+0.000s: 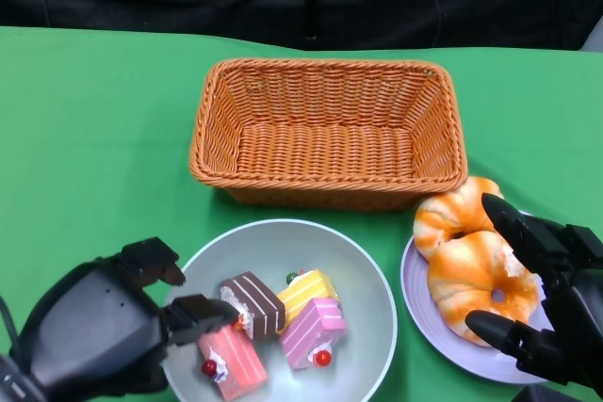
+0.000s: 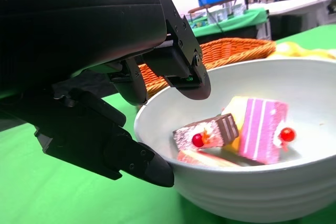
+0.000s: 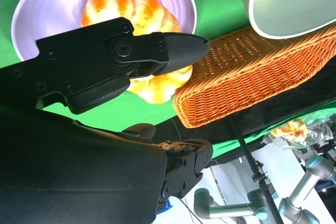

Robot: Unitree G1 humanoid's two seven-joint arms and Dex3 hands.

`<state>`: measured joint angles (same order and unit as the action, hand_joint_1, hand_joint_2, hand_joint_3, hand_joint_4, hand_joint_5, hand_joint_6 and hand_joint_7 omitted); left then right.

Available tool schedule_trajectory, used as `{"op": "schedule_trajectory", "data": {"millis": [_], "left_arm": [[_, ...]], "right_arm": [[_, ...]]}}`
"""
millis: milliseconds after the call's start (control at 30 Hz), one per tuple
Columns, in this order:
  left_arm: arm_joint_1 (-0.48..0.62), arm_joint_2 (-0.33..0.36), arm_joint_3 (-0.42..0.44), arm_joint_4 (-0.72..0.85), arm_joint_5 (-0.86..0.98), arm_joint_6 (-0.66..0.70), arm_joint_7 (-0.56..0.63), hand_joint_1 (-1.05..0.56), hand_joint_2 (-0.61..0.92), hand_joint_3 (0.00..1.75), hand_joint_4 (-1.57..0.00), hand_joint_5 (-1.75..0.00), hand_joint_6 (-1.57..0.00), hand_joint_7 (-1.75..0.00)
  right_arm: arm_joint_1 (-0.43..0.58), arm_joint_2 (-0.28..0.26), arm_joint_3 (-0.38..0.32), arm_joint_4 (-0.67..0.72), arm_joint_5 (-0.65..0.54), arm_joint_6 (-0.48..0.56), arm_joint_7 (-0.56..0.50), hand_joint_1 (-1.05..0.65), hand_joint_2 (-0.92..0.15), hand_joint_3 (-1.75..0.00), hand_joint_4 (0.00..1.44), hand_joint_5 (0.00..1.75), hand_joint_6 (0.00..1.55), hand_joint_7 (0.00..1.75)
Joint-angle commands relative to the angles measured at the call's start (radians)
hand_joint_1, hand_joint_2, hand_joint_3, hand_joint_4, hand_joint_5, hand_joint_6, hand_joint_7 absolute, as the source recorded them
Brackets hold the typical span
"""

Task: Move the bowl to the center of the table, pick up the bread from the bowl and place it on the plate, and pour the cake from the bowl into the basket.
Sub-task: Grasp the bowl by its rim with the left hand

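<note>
Left hand (image 1: 122, 327) open at bowl (image 1: 363, 270) rim; right hand (image 1: 546, 294) apparently open over bread (image 1: 480, 280).

My left robot hand (image 1: 113, 327) sits at the near left corner of the bench, fingers (image 2: 173, 72) spread apart at the rim of the bowl (image 1: 377, 280), thumb outside the wall. My right robot hand (image 1: 542, 294) sits at the near right edge, fingers spread wide, holding nothing, straddling the bread (image 1: 480, 280).
</note>
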<state>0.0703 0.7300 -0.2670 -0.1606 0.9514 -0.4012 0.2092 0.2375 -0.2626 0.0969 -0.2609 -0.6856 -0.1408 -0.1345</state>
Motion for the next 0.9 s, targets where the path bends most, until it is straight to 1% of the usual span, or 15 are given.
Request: {"op": "schedule_trajectory", "data": {"millis": [33, 67, 133, 233, 367, 500, 733, 900], "left_arm": [[-0.059, -0.022, -0.019, 0.073, 0.053, 0.012, 0.006, -0.44, 0.72, 0.01, -0.38, -0.86, -0.73, -0.02], [-0.079, -0.03, -0.027, 0.097, 0.068, 0.015, 0.006, -0.44, 0.72, 0.01, -0.38, -0.86, -0.74, -0.02], [-0.12, -0.04, -0.046, 0.151, 0.103, 0.015, 0.018, -0.43, 0.73, 0.0, -0.42, -0.79, -0.76, -0.02], [-0.205, -0.054, -0.095, 0.271, 0.167, 0.009, 0.063, -0.42, 0.75, 0.01, -0.48, -0.79, -0.81, -0.03], [-0.27, -0.077, -0.133, 0.363, 0.185, 0.022, 0.073, -0.39, 0.8, 0.01, -0.52, -0.73, -0.82, -0.02], [-0.326, -0.111, -0.167, 0.437, 0.203, 0.046, 0.095, -0.39, 0.8, 0.0, -0.56, -0.66, -0.83, -0.01], [-0.414, -0.143, -0.229, 0.539, 0.237, 0.087, 0.123, -0.43, 0.79, 0.0, -0.57, -0.64, -0.82, 0.0], [-0.464, -0.171, -0.261, 0.591, 0.247, 0.131, 0.121, -0.5, 0.81, 0.01, -0.57, -0.64, -0.82, 0.0]], "right_arm": [[-0.002, -0.01, -0.005, 0.003, 0.005, 0.0, -0.005, -0.61, -0.92, -0.37, 0.0, 0.48, 0.18, 0.01], [-0.003, -0.01, -0.005, 0.005, 0.004, -0.001, -0.006, -0.6, -0.92, -0.37, 0.0, 0.48, 0.18, 0.01], [-0.004, -0.01, -0.004, 0.007, 0.002, -0.001, -0.008, -0.6, -0.92, -0.37, 0.0, 0.49, 0.18, 0.01], [-0.004, -0.007, -0.002, 0.008, -0.001, -0.001, -0.013, -0.61, -0.92, -0.37, 0.0, 0.49, 0.18, 0.01], [0.001, -0.004, 0.001, 0.0, -0.004, 0.003, -0.012, -0.6, -0.92, -0.37, 0.0, 0.5, 0.18, 0.01], [0.003, -0.006, 0.001, 0.0, -0.005, -0.002, -0.016, -0.6, -0.92, -0.37, 0.0, 0.5, 0.18, 0.01], [0.004, -0.006, 0.001, 0.0, -0.004, -0.001, -0.017, -0.6, -0.92, -0.37, 0.0, 0.5, 0.19, 0.01], [0.006, -0.007, 0.0, 0.0, -0.004, 0.0, -0.015, -0.6, -0.92, -0.38, 0.0, 0.49, 0.18, 0.01]]}}
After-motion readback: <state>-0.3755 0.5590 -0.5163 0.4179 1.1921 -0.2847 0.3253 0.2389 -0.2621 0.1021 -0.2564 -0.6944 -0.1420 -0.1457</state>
